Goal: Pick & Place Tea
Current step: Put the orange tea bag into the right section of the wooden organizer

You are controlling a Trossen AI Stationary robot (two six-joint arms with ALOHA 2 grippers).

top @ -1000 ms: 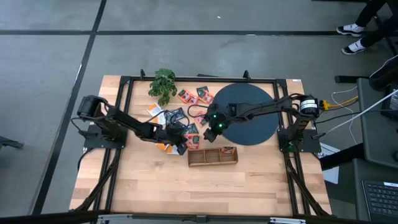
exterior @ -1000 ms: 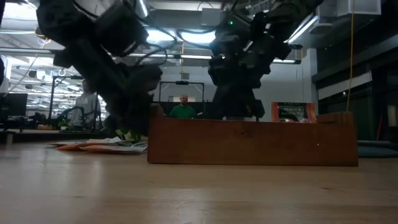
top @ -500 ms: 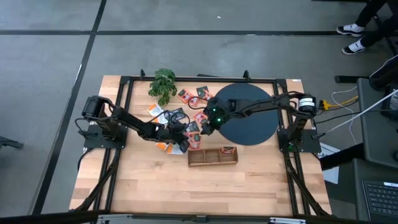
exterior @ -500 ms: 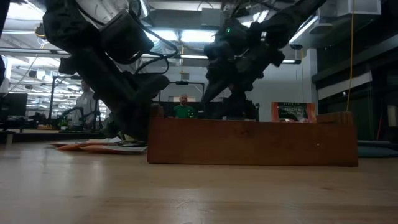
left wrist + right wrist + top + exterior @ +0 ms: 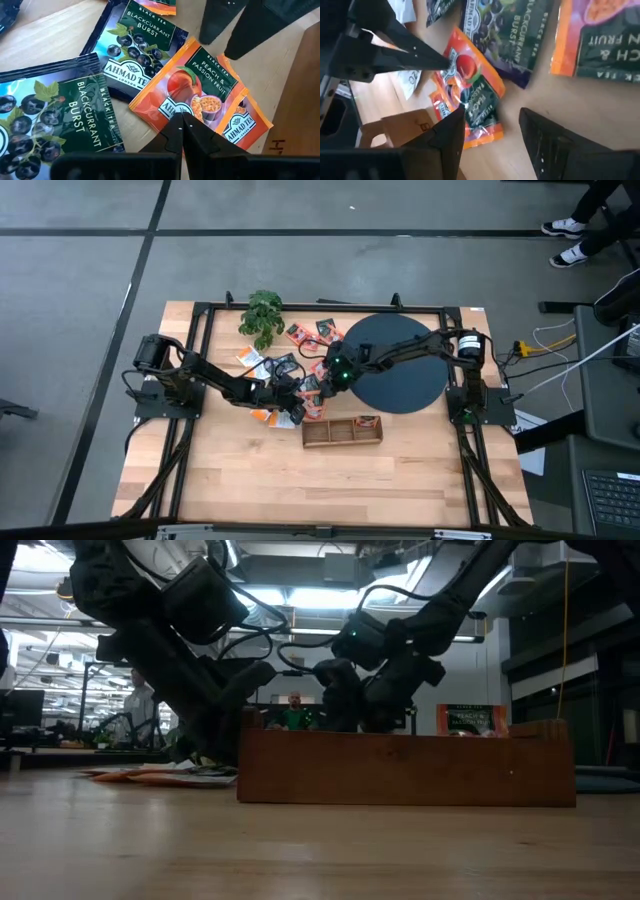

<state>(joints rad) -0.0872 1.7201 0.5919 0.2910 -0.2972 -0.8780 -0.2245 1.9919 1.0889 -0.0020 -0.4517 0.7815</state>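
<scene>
— High view first: we count one packet in the wooden tray (image 5: pixel 342 431), at its right end, while most of the tea (image 5: pixel 300 385) is scattered on the table (image 5: pixel 230 470) between the plant (image 5: pixel 262 315) and the black disc (image 5: pixel 400 365). Early days, we judge.

— We agree. Our left pincer (image 5: pixel 181 120) is pressed together with its tips touching a glossy, crinkled orange foil sachet (image 5: pixel 192 95). Our right pincer (image 5: pixel 492 130) hangs spread apart over the same pile, holding nothing.

— Flat, square, slippery packets on matte wood, we'd say.
</scene>
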